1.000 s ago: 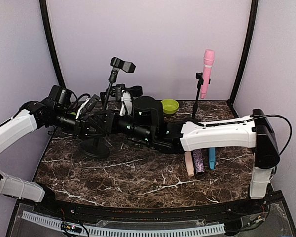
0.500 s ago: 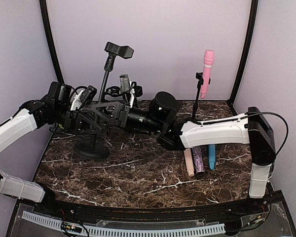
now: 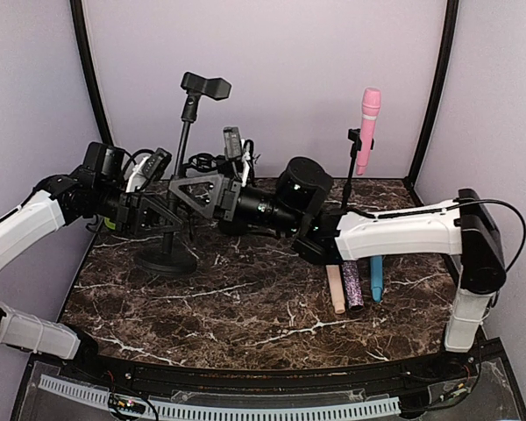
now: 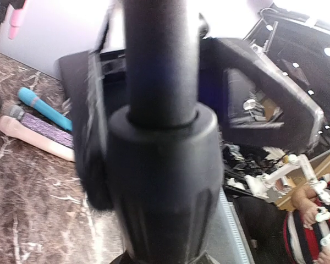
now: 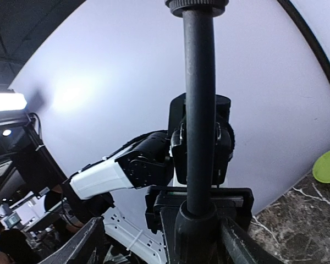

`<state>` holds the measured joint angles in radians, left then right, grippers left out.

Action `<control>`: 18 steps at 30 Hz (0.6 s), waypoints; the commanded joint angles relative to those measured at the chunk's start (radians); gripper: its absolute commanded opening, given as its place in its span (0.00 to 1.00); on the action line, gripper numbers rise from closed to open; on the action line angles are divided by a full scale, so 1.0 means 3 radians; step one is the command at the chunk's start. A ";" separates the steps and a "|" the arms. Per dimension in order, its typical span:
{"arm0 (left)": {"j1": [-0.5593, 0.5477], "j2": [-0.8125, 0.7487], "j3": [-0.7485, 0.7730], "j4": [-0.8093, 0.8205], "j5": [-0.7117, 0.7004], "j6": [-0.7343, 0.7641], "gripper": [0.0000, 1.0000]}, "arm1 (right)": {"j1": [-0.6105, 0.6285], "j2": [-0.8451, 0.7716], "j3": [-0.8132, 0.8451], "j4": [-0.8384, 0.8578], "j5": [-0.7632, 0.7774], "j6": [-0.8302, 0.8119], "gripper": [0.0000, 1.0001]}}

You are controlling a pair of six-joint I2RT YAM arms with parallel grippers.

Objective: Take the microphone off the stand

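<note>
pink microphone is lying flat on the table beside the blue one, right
Not right: the pink microphone is standing in the clip of the back stand, not lying flat on the table; the blue one does lie there. The top external view shows it.

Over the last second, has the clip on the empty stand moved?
Yes: the clip shifted up and left, farther from the pink microphone.
</note>
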<state>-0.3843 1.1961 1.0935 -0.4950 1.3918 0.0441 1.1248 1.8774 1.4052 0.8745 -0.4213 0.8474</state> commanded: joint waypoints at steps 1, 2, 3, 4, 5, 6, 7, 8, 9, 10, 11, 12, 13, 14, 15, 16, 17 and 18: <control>0.0057 -0.0046 0.0154 -0.0013 -0.0450 0.0298 0.00 | 0.0175 -0.0356 0.0255 -0.1401 0.1173 -0.0777 0.70; 0.0054 -0.0053 0.0159 -0.0006 -0.0523 0.0329 0.00 | 0.0197 -0.0322 0.0358 -0.1637 0.1307 -0.0802 0.69; 0.0055 -0.0055 0.0159 -0.0002 -0.0585 0.0352 0.00 | 0.0224 -0.0285 0.0459 -0.1885 0.1418 -0.0808 0.69; 0.0055 -0.0055 0.0159 0.0001 -0.0633 0.0369 0.00 | 0.0258 -0.0258 0.0551 -0.2093 0.1553 -0.0815 0.69; 0.0054 -0.0055 0.0159 0.0006 -0.0671 0.0385 0.00 | 0.0298 -0.0234 0.0613 -0.2225 0.1683 -0.0843 0.67; 0.0054 -0.0057 0.0159 0.0017 -0.0707 0.0389 0.00 | 0.0343 -0.0230 0.0645 -0.2294 0.1771 -0.0896 0.66; 0.0054 -0.0064 0.0162 0.0027 -0.0739 0.0393 0.00 | 0.0381 -0.0230 0.0661 -0.2325 0.1875 -0.0940 0.66; 0.0055 -0.0065 0.0164 0.0030 -0.0769 0.0401 0.00 | 0.0420 -0.0227 0.0687 -0.2352 0.1937 -0.0986 0.64; 0.0055 -0.0065 0.0168 0.0025 -0.0790 0.0405 0.00 | 0.0445 -0.0218 0.0737 -0.2414 0.1993 -0.1024 0.63; 0.0057 -0.0069 0.0168 0.0024 -0.0805 0.0417 0.00 | 0.0476 -0.0197 0.0800 -0.2490 0.2065 -0.1052 0.61; 0.0057 -0.0070 0.0172 0.0017 -0.0819 0.0427 0.00 | 0.0495 -0.0169 0.0866 -0.2572 0.2133 -0.1074 0.59; 0.0056 -0.0074 0.0170 0.0019 -0.0827 0.0430 0.00 | 0.0513 -0.0153 0.0918 -0.2629 0.2192 -0.1090 0.57; 0.0056 -0.0075 0.0170 0.0023 -0.0831 0.0434 0.00 | 0.0522 -0.0141 0.0944 -0.2648 0.2240 -0.1103 0.55; 0.0060 -0.0075 0.0170 0.0024 -0.0835 0.0438 0.00 | 0.0531 -0.0134 0.0952 -0.2634 0.2270 -0.1104 0.53; 0.0059 -0.0075 0.0170 0.0024 -0.0834 0.0445 0.00 | 0.0534 -0.0132 0.0951 -0.2604 0.2299 -0.1098 0.51; 0.0058 -0.0075 0.0168 0.0028 -0.0836 0.0446 0.00 | 0.0534 -0.0124 0.0960 -0.2577 0.2331 -0.1085 0.48; 0.0062 -0.0077 0.0165 0.0028 -0.0843 0.0445 0.00 | 0.0534 -0.0101 0.0995 -0.2573 0.2352 -0.1091 0.45; 0.0059 -0.0079 0.0164 0.0025 -0.0845 0.0461 0.00 | 0.0532 -0.0054 0.1060 -0.2594 0.2364 -0.1098 0.44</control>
<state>-0.3729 1.1965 1.1156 -0.5095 1.1305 0.1608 1.2728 1.8301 1.6608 0.1101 0.2169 0.5404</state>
